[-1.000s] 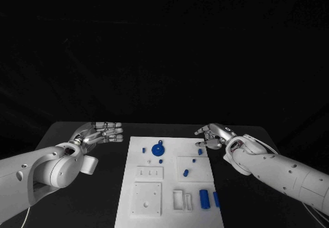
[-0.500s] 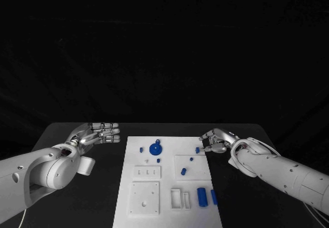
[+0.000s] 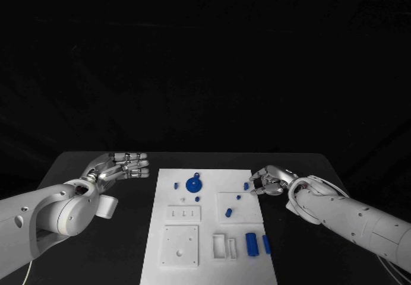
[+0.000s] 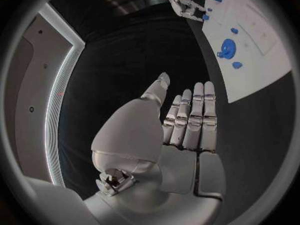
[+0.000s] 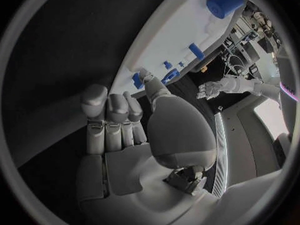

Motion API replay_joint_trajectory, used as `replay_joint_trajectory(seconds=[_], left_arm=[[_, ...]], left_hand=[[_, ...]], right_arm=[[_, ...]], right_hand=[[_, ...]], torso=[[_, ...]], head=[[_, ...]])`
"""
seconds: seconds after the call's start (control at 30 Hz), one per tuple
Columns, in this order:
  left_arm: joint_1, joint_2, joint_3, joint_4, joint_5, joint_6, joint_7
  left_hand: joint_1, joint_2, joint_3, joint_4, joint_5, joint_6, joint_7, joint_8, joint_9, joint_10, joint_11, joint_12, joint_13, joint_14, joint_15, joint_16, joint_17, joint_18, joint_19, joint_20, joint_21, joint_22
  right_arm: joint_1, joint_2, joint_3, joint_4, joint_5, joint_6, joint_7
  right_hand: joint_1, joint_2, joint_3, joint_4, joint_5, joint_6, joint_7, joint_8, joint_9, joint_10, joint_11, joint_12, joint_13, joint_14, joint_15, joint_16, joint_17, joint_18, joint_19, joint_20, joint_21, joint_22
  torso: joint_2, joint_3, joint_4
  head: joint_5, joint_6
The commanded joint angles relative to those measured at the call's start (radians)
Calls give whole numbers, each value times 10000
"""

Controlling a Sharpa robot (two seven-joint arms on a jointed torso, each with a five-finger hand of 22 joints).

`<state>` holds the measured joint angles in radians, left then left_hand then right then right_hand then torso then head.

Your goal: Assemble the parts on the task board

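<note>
The white task board [image 3: 170, 196] lies mid-table with several blue parts on it: a round knobbed disc [image 3: 195, 185], small pegs, and a thick cylinder [image 3: 252, 244] near the front. My right hand [image 3: 269, 181] sits low at the board's right edge, fingers curled down. Its thumb and fingertips sit right beside a small blue peg [image 3: 246, 186]; contact cannot be made out. In the right wrist view the thumb tip points at that peg [image 5: 136, 80], and the hand [image 5: 125, 130] holds nothing. My left hand [image 3: 120, 166] floats left of the board with flat, spread fingers [image 4: 190, 120].
White blocks [image 3: 185, 214] and a slotted white holder [image 3: 226, 247] stand on the board's front half. Black tabletop [image 3: 103, 249] runs on both sides of the board. The left wrist view shows the board's far end [image 4: 250, 50] and the right hand [image 4: 180, 0].
My right hand has come down and in toward the small blue peg at the board's right edge. The left hand has barely moved. The camera has shifted slightly.
</note>
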<state>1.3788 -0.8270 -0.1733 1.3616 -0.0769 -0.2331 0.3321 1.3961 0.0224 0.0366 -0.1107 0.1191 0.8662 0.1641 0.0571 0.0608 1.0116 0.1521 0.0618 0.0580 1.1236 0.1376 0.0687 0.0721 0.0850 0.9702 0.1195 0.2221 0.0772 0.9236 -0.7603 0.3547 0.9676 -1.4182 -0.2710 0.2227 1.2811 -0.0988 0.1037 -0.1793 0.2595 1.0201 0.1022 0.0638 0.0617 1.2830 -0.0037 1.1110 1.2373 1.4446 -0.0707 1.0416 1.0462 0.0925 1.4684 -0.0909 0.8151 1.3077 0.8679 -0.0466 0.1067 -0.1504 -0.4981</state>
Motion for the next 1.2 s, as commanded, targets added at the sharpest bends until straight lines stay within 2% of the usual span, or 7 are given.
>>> replay_joint_trajectory(seconds=[0.03,0.37,0.7,0.93,1.2], left_arm=[[-14,34,6,-3,-37,171,109],[-48,49,6,-40,-40,202,89],[-55,45,6,-44,-41,229,68],[-55,32,6,-39,-44,248,47],[-55,28,6,-38,-49,273,27]], left_hand=[[114,-13,-1,-42,-9,18,-21,7,-9,-33,0,-16,10,-64,-22,-57,-6,-26,-59,35,2,-7],[114,-13,-1,-42,-9,18,-21,7,-9,-33,0,-16,10,-64,-22,-57,-6,-26,-59,35,2,-7],[102,-5,-13,-50,-14,-23,-14,6,-10,-47,10,-15,10,-66,-19,-57,-6,-24,-66,38,12,-5],[88,-5,-25,-41,-17,-83,1,1,-15,-57,16,-15,10,-68,-17,-57,-6,-24,-68,39,14,-6],[88,-5,-25,-41,-17,-83,1,1,-15,-57,16,-15,10,-68,-17,-57,-6,-24,-68,39,14,-6]], right_arm=[[-36,71,1,-64,54,130,91],[-65,277,1,-257,98,29,-54],[-76,501,2,-417,133,-119,-151],[-80,590,2,-505,189,-259,-224],[-84,631,3,-541,224,-294,-244]], right_hand=[[-10,133,-48,36,-48,-62,-30,-16,13,33,-54,-33,10,0,-55,-17,26,-123,550,-70,-16,968],[-100,190,-61,142,-115,-73,-9,-18,12,55,-27,-2,30,4,-39,2,52,-89,555,-55,-17,965],[-164,233,-37,253,-169,-85,2,-17,12,84,-13,46,62,12,-24,40,97,-46,562,-31,21,969],[-124,299,269,245,-548,-46,4,-17,12,89,-13,58,74,11,-23,37,108,-28,557,-22,30,964],[-235,341,1006,63,-1009,56,-17,-20,9,97,-39,75,93,14,-42,35,125,-43,554,-40,42,965]], torso=[[-6,-3,-11],[-13,-12,6],[-19,-17,-2],[-22,-16,-1],[-26,-11,-12]], head=[[-13,-18],[-70,-60],[-42,-54],[-71,-55],[-81,-79]])
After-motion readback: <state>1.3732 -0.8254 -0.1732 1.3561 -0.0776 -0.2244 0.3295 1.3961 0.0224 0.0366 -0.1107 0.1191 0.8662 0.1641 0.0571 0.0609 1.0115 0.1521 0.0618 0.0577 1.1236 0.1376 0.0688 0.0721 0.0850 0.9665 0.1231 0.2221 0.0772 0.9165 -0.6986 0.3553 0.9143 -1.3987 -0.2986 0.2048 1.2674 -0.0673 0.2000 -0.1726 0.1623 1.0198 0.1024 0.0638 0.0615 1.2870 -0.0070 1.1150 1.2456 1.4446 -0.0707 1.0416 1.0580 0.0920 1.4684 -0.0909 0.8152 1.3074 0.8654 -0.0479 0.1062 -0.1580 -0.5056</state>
